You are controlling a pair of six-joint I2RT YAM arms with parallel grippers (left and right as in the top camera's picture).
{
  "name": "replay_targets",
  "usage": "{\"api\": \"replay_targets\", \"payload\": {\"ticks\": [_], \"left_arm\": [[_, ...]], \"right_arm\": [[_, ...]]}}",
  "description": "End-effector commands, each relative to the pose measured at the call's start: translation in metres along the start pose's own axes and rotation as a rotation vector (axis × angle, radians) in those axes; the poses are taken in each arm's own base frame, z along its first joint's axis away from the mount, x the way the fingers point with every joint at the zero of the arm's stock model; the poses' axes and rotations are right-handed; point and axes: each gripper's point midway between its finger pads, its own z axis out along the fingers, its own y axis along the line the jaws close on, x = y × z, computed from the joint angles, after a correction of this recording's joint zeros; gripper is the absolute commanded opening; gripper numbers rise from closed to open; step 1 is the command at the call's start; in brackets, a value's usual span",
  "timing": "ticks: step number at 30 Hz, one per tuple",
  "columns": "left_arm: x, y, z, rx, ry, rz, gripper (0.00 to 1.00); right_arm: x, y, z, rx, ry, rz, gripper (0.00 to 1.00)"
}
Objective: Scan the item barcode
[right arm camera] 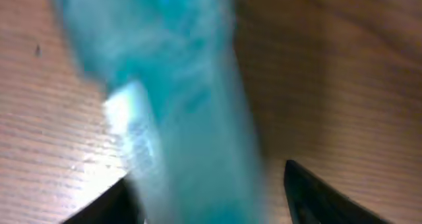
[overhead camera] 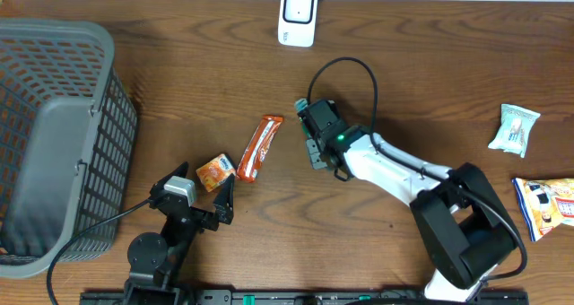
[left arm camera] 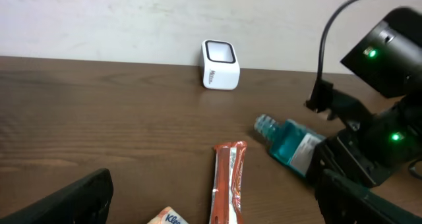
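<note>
The item, a teal bottle (right arm camera: 184,105), lies on the wooden table with its cap (left arm camera: 265,125) pointing toward the white scanner (overhead camera: 297,15) at the back edge. My right gripper (overhead camera: 316,130) is down over the bottle and hides most of it from above. In the right wrist view the right gripper (right arm camera: 208,197) straddles the bottle: one finger (right arm camera: 109,201) is against it, while a gap shows at the other finger (right arm camera: 316,191). My left gripper (overhead camera: 204,179) stands wide open and empty near the front. The scanner (left arm camera: 219,65) faces the table's middle.
An orange snack bar (overhead camera: 259,147) and an orange tissue packet (overhead camera: 215,172) lie just ahead of my left gripper. A grey mesh basket (overhead camera: 54,143) fills the left side. Two snack packets (overhead camera: 514,128) (overhead camera: 549,204) lie at the far right.
</note>
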Motion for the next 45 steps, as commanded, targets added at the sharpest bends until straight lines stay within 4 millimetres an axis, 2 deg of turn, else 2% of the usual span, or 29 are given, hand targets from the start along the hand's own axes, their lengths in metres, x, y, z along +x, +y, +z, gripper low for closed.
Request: {"api": "replay_targets", "payload": {"ticks": [1,5,7,13,16,19,24,26,31,33,35,37,45], "left_arm": [[0.016,0.002,0.001,-0.002,0.047,-0.005,0.98],[0.016,0.002,0.001,-0.002,0.047,-0.005,0.98],[0.016,0.002,0.001,-0.002,0.047,-0.005,0.98],[0.016,0.002,0.001,-0.002,0.047,-0.005,0.98],[0.016,0.002,0.001,-0.002,0.047,-0.005,0.98],[0.016,0.002,0.001,-0.002,0.047,-0.005,0.98],[0.016,0.002,0.001,-0.002,0.047,-0.005,0.98],[0.016,0.002,0.001,-0.003,0.047,-0.005,0.98],[0.016,0.002,0.001,-0.003,0.047,-0.005,0.98],[0.016,0.002,0.001,-0.002,0.047,-0.005,0.98],[0.016,0.002,0.001,-0.002,0.047,-0.005,0.98],[0.016,0.002,0.001,-0.002,0.047,-0.005,0.98],[0.016,0.002,0.001,-0.002,0.047,-0.005,0.98]], "right_arm": [[0.013,0.009,0.011,-0.064,0.063,-0.040,0.41],[0.017,0.009,0.013,-0.061,0.080,-0.050,0.12],[0.018,0.009,0.013,-0.062,0.080,-0.050,0.01],[0.013,0.009,0.012,-0.065,0.065,-0.045,0.01],[0.007,0.009,0.004,-0.084,0.048,-0.058,0.01],[-0.007,0.025,-0.026,-0.241,-0.009,-0.154,0.01],[-0.018,0.055,-0.073,-0.531,-0.103,-0.326,0.01],[-0.018,0.061,-0.083,-0.595,-0.121,-0.359,0.01],[-0.016,0.069,-0.093,-0.699,-0.127,-0.372,0.01],[-0.016,0.064,-0.089,-0.662,-0.122,-0.368,0.01],[-0.012,0.046,-0.073,-0.518,-0.086,-0.369,0.01],[-0.004,0.038,-0.064,-0.440,-0.046,-0.378,0.01],[0.037,0.036,-0.022,-0.327,0.123,-0.432,0.03]]}}
